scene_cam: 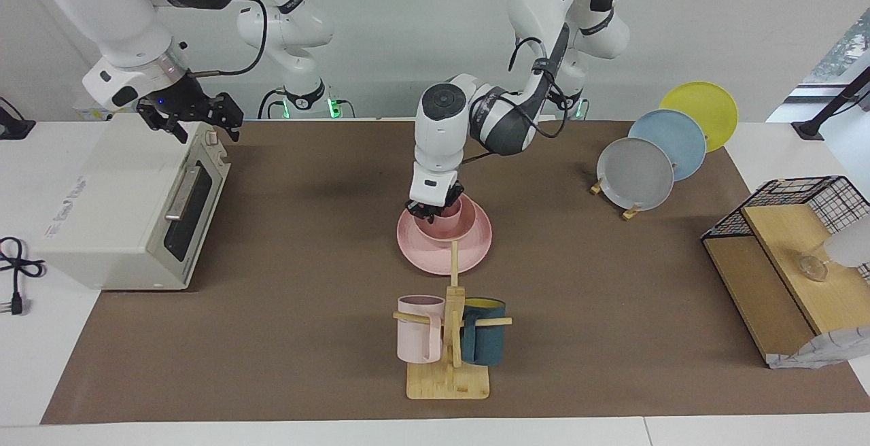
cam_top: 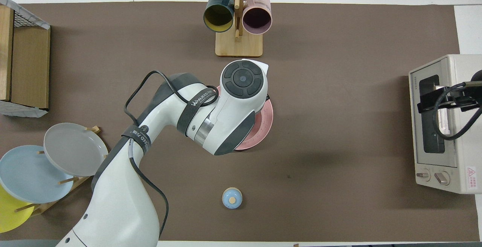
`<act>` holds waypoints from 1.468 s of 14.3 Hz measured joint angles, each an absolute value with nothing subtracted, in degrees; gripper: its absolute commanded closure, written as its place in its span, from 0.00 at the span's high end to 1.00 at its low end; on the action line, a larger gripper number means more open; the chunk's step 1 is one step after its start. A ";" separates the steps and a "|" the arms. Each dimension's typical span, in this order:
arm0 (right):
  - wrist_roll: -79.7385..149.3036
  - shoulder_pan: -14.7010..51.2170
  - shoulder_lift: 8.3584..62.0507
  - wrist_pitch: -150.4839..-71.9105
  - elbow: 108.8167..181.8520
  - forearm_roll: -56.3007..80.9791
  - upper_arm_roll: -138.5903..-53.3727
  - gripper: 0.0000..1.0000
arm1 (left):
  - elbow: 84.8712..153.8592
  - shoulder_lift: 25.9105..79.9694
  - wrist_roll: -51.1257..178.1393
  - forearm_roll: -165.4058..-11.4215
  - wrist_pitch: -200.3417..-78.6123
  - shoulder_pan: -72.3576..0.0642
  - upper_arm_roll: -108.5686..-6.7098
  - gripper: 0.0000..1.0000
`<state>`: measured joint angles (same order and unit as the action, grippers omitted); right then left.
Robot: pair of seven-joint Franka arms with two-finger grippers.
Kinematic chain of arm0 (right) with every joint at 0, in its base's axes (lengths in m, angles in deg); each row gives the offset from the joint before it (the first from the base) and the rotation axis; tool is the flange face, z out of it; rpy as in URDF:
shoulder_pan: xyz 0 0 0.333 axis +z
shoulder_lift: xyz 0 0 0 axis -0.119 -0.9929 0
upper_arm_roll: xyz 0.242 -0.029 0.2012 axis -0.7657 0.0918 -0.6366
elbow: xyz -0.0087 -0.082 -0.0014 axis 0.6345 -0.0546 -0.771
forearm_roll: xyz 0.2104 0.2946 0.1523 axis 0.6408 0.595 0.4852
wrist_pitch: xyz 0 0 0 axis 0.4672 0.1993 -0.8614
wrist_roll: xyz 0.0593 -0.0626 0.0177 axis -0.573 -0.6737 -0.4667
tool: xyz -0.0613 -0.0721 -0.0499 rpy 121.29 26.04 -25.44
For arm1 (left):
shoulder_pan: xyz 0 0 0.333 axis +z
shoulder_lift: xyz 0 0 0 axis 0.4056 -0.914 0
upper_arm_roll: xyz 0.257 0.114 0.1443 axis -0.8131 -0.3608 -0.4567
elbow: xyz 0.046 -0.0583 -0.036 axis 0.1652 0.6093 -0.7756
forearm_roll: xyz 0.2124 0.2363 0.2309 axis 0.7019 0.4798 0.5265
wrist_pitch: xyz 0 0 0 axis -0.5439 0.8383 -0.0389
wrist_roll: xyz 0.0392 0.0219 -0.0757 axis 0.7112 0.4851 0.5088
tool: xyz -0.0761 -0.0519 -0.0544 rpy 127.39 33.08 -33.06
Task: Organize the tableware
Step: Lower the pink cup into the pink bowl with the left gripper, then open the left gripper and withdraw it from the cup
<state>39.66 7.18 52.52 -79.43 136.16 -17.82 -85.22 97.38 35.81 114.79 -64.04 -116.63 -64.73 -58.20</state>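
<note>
Only the facing view shows the left pincer (scene_cam: 435,207) down in the salmon-pink bowl (scene_cam: 445,227), letting go of the small salmon cup (scene_cam: 451,207); overhead, the "WANEED"-strapped arm hides both above the wide salmon-pink plate (scene_cam: 445,249) mid-surface. The right pincer (scene_cam: 194,116) hangs open over the cream toaster oven (scene_cam: 129,208). The wooden mug tree (scene_cam: 448,337) stands farthest.

Robotics lab bench: two white Franka arms (scene_cam: 476,119) bolted at a brown-matted table (scene_cam: 306,242), plain white wall, staged toaster oven (scene_cam: 136,208), mug tree (scene_cam: 452,337), plate rack (scene_cam: 629,211).
</note>
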 measured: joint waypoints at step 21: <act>39.66 7.20 52.71 -79.35 136.40 -17.82 -85.29 1.00 | 100.65 61.50 60.47 -63.51 -90.40 -31.53 -60.17 1.00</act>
<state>39.66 7.20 52.71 -79.35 136.40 -17.82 -85.29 100.65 61.50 60.47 -63.51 -90.40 -31.53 -60.17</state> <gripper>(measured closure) 0.000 0.000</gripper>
